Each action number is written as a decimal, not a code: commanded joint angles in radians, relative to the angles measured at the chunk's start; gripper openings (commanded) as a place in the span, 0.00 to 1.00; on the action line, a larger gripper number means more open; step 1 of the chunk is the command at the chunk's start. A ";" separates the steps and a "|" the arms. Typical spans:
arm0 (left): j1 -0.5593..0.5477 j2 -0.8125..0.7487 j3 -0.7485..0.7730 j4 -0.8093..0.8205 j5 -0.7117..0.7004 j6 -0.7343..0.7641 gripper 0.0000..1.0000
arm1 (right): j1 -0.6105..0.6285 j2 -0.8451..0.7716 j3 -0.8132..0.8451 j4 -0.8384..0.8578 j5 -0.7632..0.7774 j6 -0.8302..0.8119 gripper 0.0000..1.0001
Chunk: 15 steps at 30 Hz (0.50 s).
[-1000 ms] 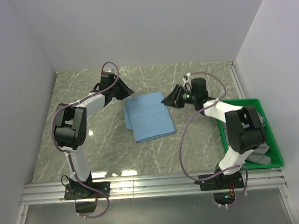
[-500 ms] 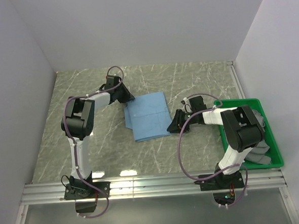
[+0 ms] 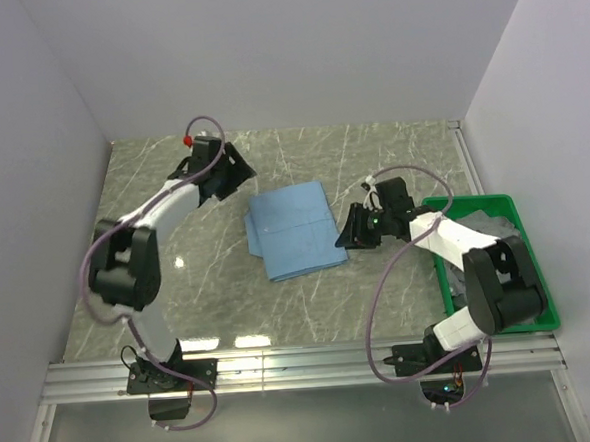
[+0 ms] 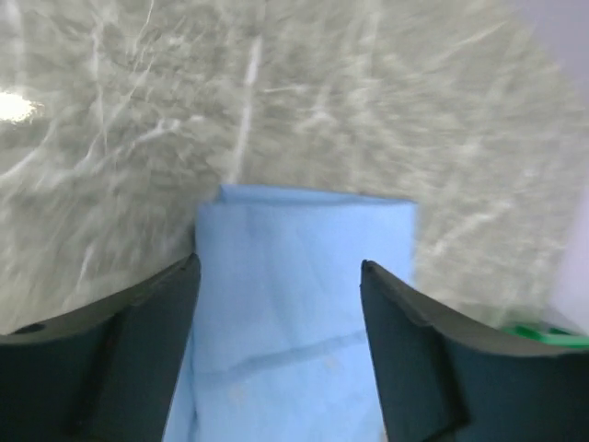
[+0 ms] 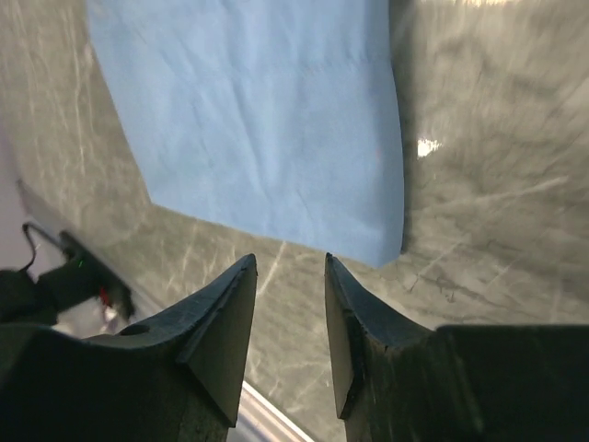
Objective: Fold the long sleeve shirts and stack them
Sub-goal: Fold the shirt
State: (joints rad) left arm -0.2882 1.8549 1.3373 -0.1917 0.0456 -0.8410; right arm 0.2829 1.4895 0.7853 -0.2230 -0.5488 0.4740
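Shirt (image 3: 294, 229), one, folded, lies between open left pincer (image 3: 242, 177) and open right pincer (image 3: 345, 232).

A grey-green marbled table (image 3: 219, 296) spreads under the right pincer (image 3: 344, 234), with a metal rail (image 3: 304, 366) along its near edge, behind the pincer. A green tray (image 3: 494, 200) lies near the pincer, off to its right at the table's edge.

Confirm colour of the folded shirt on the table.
Plain light blue shirt, no pattern; right wrist view shows it best.
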 commanded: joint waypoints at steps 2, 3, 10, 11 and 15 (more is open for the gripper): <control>-0.078 -0.235 -0.104 -0.115 -0.145 -0.086 0.81 | 0.022 -0.071 0.095 -0.104 0.220 -0.069 0.45; -0.097 -0.253 -0.127 -0.135 -0.153 -0.096 0.81 | 0.024 -0.060 0.106 -0.116 0.260 -0.077 0.46; -0.262 -0.244 -0.282 -0.192 -0.142 -0.125 0.68 | 0.053 0.038 0.158 -0.148 0.277 -0.094 0.46; -0.269 -0.234 -0.293 -0.192 -0.138 -0.127 0.62 | 0.064 0.067 0.161 -0.154 0.273 -0.097 0.46; -0.287 -0.192 -0.319 -0.198 -0.121 -0.116 0.51 | 0.100 0.130 0.184 -0.176 0.271 -0.112 0.46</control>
State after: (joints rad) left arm -0.5713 1.6642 1.0191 -0.3695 -0.0689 -0.9527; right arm 0.3527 1.5902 0.9211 -0.3614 -0.2977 0.3912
